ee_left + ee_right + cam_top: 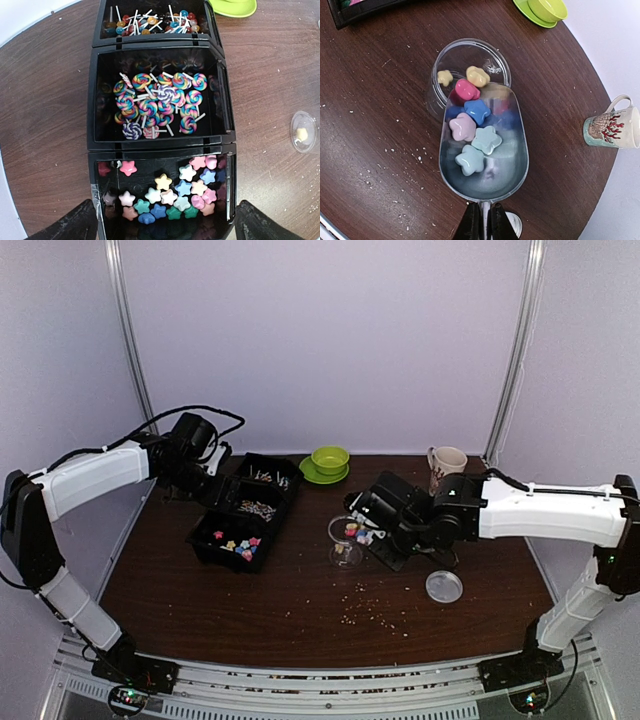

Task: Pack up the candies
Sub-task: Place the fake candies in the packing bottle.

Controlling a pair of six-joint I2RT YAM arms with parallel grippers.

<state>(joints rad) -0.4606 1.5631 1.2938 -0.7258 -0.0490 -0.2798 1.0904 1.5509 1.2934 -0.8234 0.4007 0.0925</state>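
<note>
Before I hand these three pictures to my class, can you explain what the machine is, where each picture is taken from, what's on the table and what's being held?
It is two robot arms bolted to a brown table. One picture looks down from above; the other two come from cameras on each wrist. The left gripper hangs open over a black tray of star candies and lollipops. The right gripper is shut on a metal scoop, its candies poised over a clear cup. A green bowl, mug, clear lid and crumbs lie nearby.
</note>
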